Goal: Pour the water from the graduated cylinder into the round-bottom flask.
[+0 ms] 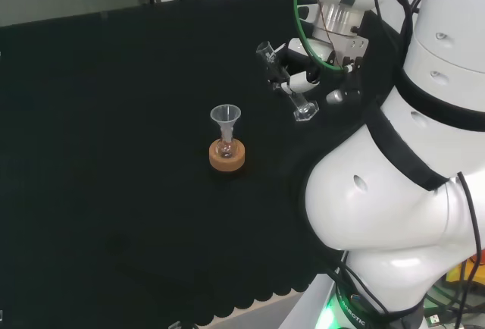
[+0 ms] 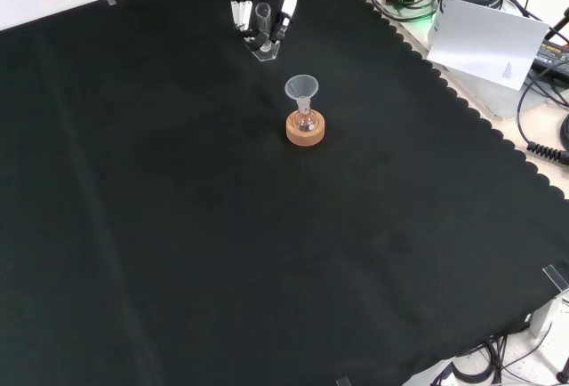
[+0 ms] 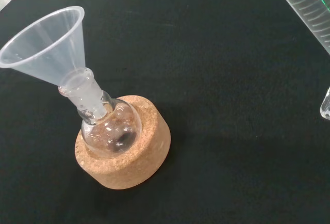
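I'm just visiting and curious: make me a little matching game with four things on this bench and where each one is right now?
Things:
1. funnel
2. round-bottom flask
3. cork ring
4. graduated cylinder

Places:
A. directly on the black cloth
B. held in the robot hand
C. seated in the cork ring
D. stuck in the flask's neck

Pairs: 1-D, 2-C, 3-A, 4-B
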